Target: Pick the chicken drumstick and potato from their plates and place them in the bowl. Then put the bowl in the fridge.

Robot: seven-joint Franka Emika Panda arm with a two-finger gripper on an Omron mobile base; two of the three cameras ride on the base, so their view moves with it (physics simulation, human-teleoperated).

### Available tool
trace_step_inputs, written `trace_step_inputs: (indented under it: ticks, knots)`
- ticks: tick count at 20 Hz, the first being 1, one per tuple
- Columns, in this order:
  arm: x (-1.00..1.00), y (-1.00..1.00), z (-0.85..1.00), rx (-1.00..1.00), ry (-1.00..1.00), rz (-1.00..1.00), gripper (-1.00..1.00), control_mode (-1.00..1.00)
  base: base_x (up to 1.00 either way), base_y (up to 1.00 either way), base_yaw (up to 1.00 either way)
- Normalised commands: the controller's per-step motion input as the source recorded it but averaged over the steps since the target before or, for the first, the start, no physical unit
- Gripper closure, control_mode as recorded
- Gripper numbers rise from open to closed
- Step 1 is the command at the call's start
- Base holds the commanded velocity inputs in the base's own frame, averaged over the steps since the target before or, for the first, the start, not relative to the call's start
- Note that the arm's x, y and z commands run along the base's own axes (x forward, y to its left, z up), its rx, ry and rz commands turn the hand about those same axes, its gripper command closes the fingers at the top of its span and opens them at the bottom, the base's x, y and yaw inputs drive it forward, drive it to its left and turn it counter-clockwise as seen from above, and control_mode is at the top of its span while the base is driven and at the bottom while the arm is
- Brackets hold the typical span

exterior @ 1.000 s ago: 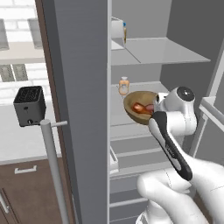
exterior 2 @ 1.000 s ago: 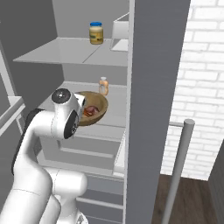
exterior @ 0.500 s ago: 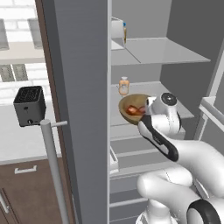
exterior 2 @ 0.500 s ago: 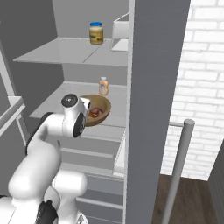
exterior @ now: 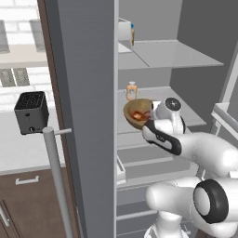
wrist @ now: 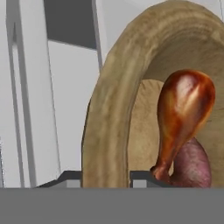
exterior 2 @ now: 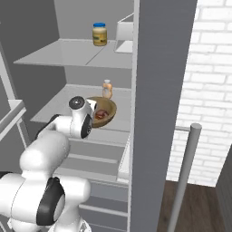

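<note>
The tan wooden bowl (exterior: 134, 119) (exterior 2: 108, 117) is inside the open fridge (exterior: 88, 93) (exterior 2: 158, 81), at the middle shelf beside a small bottle. I cannot tell whether it rests on the shelf. My gripper (wrist: 105, 177) is shut on the bowl's rim (wrist: 105, 127), one finger on each side of the wall. Inside the bowl lie the orange-brown chicken drumstick (wrist: 181, 113) (exterior: 137, 114) and, under it, the reddish potato (wrist: 194, 168). The plates are out of view.
A small bottle (exterior: 132, 90) (exterior 2: 107, 89) stands just behind the bowl. On the upper shelf (exterior: 167, 55) are a jar (exterior 2: 99, 34) and a white box (exterior 2: 124, 31). The fridge door's bar handle (exterior: 56, 176) (exterior 2: 186, 176) stands close. A toaster (exterior: 31, 111) sits on the counter at left.
My arm has stretched forward and carried the bowl deeper into the fridge, onto the middle shelf level near the bottle. The grip on the rim holds.
</note>
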Motion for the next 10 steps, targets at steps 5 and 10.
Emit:
trace_step_inputs:
  ticks: [5, 10]
  knots:
    - [0.53, 0.0, -0.18, 0.0, 0.09, 0.0, 1.0, -1.0, 0.0, 0.0, 0.0]
    - [0.38, 0.0, -0.15, 0.0, 0.0, 0.0, 1.0, -1.0, 0.0, 0.0, 0.0]
